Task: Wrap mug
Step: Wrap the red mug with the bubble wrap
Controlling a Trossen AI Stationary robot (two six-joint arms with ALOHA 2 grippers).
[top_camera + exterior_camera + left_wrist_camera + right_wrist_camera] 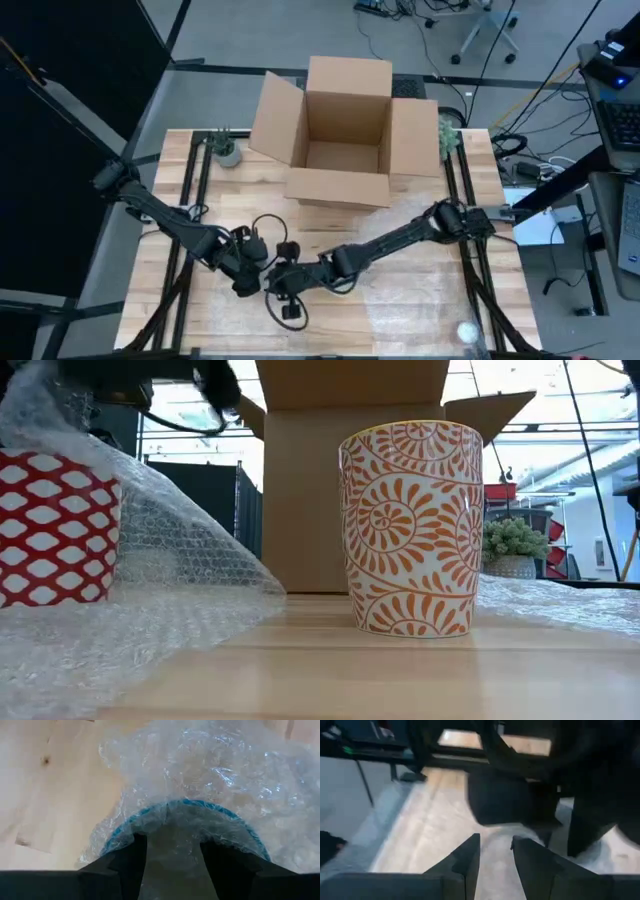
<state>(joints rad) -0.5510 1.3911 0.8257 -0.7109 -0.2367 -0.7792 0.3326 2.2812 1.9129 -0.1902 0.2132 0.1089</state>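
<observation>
A blue-rimmed mug (187,804) sits under clear bubble wrap (220,775) in the left wrist view. My left gripper (174,851) stands over its mouth, fingers apart, with wrap between them. In the high view, my left gripper (245,277) and my right gripper (287,287) meet at the table's near middle, over the edge of the bubble wrap (420,300); the mug is hidden under them. My right gripper (495,847) is open by a narrow gap with nothing between its fingers, and the other arm is dark just ahead of it. My left gripper comes from above onto the wrap covering the mug's mouth (175,827), its fingers (132,857) inside the arc of the blue rim. Wrap fills the gap between them. Whether it is pinched or only pressed down, I cannot tell.
An open cardboard box (345,130) stands at the far middle, with small potted plants (226,147) at the far corners. The low view shows an orange-patterned mug (410,530) upright on the wood and a red-patterned mug (55,525) behind a slope of bubble wrap (170,550).
</observation>
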